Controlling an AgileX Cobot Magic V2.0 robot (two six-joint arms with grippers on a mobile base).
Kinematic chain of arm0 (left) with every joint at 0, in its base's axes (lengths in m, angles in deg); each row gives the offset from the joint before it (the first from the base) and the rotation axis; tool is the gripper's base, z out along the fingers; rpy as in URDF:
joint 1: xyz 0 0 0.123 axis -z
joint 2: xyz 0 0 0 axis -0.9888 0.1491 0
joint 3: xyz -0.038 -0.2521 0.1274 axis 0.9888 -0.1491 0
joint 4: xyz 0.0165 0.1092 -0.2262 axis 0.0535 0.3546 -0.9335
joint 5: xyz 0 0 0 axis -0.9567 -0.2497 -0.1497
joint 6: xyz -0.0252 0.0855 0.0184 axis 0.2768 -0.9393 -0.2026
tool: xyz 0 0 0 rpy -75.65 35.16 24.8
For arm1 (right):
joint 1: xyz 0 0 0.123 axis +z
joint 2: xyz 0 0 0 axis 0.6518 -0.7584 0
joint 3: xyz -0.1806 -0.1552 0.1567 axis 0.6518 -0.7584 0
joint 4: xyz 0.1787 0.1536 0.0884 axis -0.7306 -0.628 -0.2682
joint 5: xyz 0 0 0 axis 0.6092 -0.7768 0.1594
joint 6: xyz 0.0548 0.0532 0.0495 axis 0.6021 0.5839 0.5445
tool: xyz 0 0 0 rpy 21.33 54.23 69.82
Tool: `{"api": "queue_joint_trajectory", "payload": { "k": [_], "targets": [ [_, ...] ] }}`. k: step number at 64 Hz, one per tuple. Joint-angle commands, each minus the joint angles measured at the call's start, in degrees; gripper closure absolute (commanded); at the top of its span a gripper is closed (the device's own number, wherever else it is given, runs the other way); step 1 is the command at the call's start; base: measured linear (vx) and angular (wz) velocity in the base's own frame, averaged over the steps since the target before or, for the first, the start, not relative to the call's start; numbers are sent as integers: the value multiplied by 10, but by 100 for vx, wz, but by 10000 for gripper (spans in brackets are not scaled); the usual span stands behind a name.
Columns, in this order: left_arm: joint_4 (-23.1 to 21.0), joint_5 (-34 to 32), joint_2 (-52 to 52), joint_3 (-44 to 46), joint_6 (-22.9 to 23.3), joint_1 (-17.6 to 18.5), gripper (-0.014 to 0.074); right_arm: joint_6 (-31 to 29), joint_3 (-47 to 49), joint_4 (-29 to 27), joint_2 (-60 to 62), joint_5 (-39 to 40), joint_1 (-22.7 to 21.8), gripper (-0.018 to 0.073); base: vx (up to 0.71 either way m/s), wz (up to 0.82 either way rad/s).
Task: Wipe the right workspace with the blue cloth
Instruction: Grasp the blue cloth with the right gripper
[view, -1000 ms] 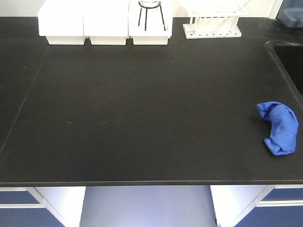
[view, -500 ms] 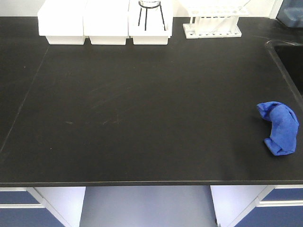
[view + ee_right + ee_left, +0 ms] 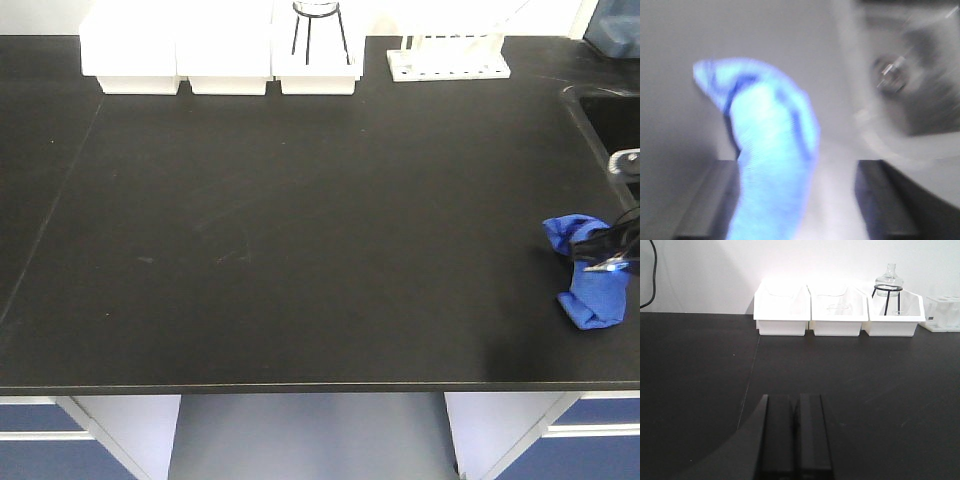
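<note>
Blue cloth [image 3: 596, 292] lies bunched in a curved roll on the black bench [image 3: 300, 220], directly under the R claw [image 3: 612, 254]. In the front view that claw reaches in from the bench's right side and sits across the roll's middle. One end of the cloth shows beyond the claw, the other on its near side twd the bench's front edge. In the R wrist view, v. blurred, the R claw [image 3: 792, 167] is spread wide w/ nothing clamped. Its two dark fingers [image 3: 875, 200] stand far apart and the blue cloth [image 3: 770, 150] runs up btwn them, close to the finger on the view's left and apart from the other; whether it touches that finger can't be told thru the blur. Beyond the R claw and to its right is the sink [image 3: 612, 120], recessed in the bench. L claw [image 3: 792, 399] shows only in its own wrist view: fingers pressed together w/ just a thin seam btwn them, holding nothing, over bare bench. Well ahead of the L claw, at the bench's back by the wall, three white bins [image 3: 835, 315] stand side by side in a row. The bin furthest right of the claw holds a wire stand [image 3: 887, 297] w/ a glass flask [image 3: 888, 276] on it. A white tube rack [image 3: 942, 314] stands just beside that bin, further right.
</note>
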Motion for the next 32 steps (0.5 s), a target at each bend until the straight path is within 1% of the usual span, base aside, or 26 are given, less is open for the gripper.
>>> {"api": "queue_joint_trajectory", "payload": {
  "k": [1, 9, 15, 21, 27, 32],
  "targets": [
    [1, -48, -9, -17, 5, 3, 602, 28, 22, 45, -17, 34, -3, 2, 0, 0],
    [1, -48, -9, -17, 5, 3, 602, 104, 40, 90, -58, 38, -3, 15, 0, 0],
    [1, -48, -9, -17, 5, 3, 602, 146, 53, 154, -89, 38, -3, 43, 0, 0],
    [1, -48, -9, -17, 5, 3, 602, 180, 55, 203, -114, 33, -3, 76, 0, 0],
    [1, -48, -9, -17, 5, 3, 602, 210, 55, 228, -139, 33, -3, 125, 0, 0],
    [1, -48, -9, -17, 5, 3, 602, 214, 55, 222, -143, 33, -3, 190, 0, 0]
  ]
}}
